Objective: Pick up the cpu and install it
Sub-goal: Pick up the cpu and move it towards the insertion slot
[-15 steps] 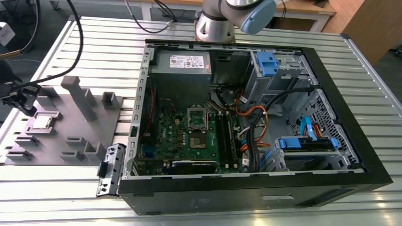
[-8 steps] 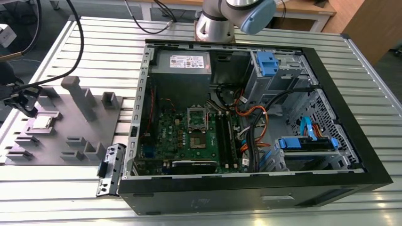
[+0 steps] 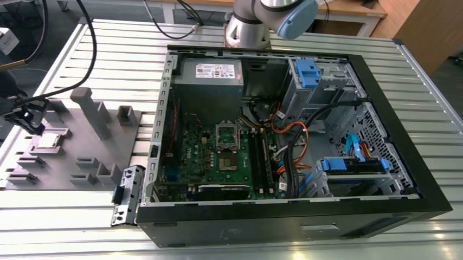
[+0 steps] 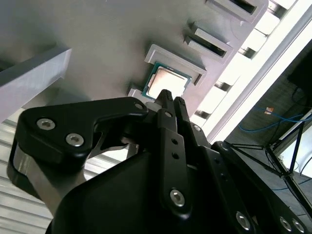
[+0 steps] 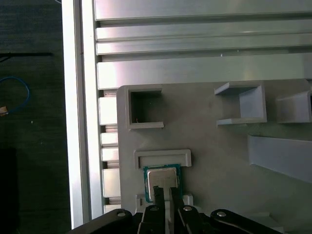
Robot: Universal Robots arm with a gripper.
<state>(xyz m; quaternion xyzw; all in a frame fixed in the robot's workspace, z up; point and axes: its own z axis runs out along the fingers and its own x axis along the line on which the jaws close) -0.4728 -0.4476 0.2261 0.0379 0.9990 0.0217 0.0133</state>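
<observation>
Chip look: the cpu (image 5: 163, 176) is a small flat square with a dull silver-grey metal top and a thin green edge around it.
Chip place: it lies flat in a shallow nest on the grey tray (image 3: 72, 157), between two low raised lips. In the exterior view the tray is on the slatted metal table (image 3: 94, 227), to the exterior view's left of the computer case (image 3: 289, 222). The chip is well apart from the green board (image 3: 210, 157) inside the case.
Gripper: the black gripper (image 3: 34, 129) hangs just over the chip. In both wrist views its two fingers are drawn close together with only a thin slit between them, and they clamp nothing. The tips (image 4: 165, 93) lie over the near edge of the chip; I cannot tell whether they touch it.
Board: a shiny metal frame (image 3: 226, 134) stands near the middle of the green board.
Writing: a white sticker on the grey power box (image 3: 210, 70) at the far end of the case carries print that I cannot make out. I cannot tell whether the chip's top bears any marking.
Counts: one chip, one gripper, one arm (image 3: 250, 27), one tray, one open case, one green board. Two blue plastic drive brackets (image 3: 307, 73) sit in the case, toward the exterior view's right.
</observation>
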